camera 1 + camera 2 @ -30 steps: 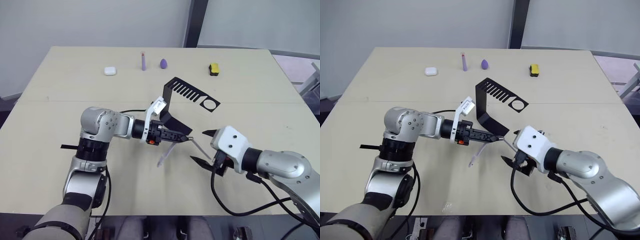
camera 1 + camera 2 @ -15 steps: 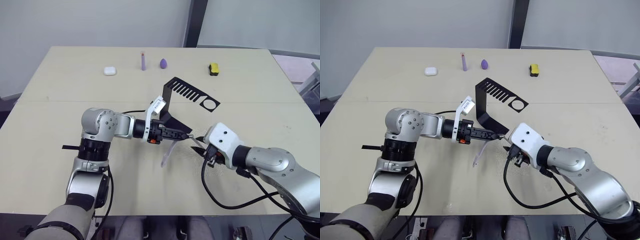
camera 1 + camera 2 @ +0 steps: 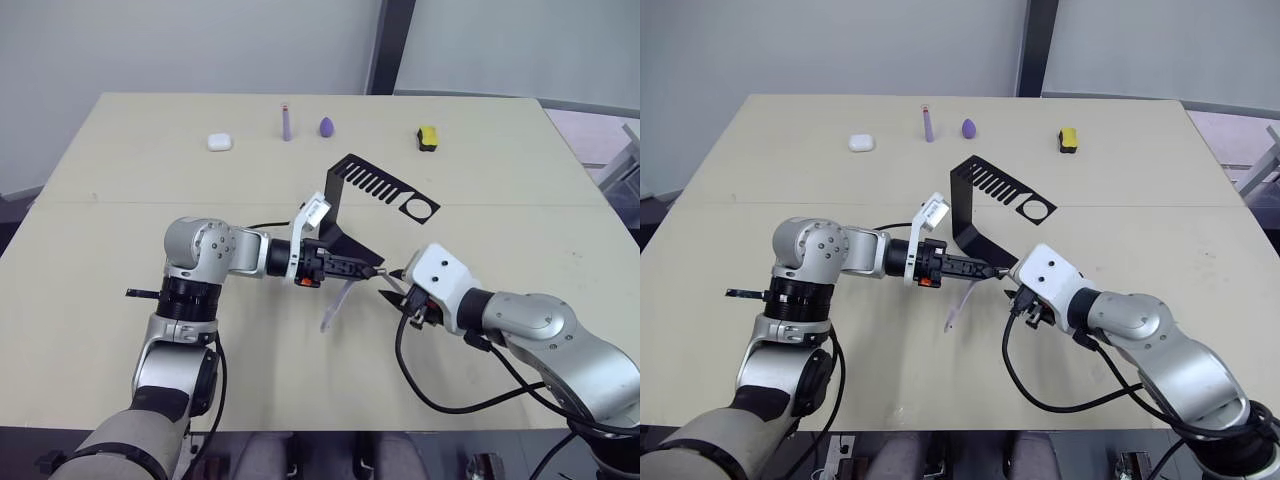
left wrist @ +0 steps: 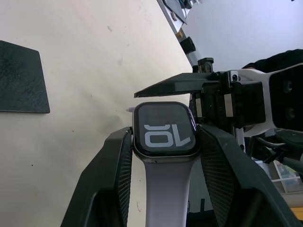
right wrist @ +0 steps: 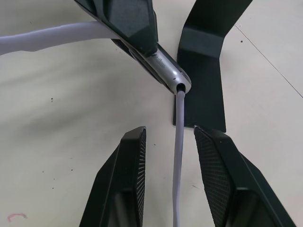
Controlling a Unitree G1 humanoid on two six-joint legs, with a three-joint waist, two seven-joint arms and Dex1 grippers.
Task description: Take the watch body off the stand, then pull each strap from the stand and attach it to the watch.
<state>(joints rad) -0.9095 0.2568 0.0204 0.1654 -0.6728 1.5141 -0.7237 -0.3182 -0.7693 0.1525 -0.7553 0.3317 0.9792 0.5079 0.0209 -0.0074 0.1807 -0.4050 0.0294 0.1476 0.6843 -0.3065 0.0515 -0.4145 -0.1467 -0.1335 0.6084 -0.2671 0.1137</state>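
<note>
My left gripper (image 3: 372,271) is shut on the watch body (image 4: 164,128), holding it well above the table in front of the stand (image 3: 345,215). One pale strap (image 3: 334,305) hangs down from the watch. The other strap (image 5: 178,156) runs from the watch's free edge back between the fingers (image 5: 135,161) of my right gripper (image 5: 169,130). Those jaws stand narrowly apart on either side of this strap, with a gap showing on both sides. The stand's slotted top and ring hole (image 3: 420,208) are bare.
Along the far edge lie a white earbud case (image 3: 220,142), a purple stick (image 3: 287,122), a small purple egg-shaped thing (image 3: 327,127) and a yellow-and-black block (image 3: 428,137). The stand's flat base (image 5: 201,80) sits right behind the two grippers. Black cables trail from both wrists.
My right gripper has moved in towards the left one and narrowed its jaws around the loose strap. The left gripper and watch have barely shifted.
</note>
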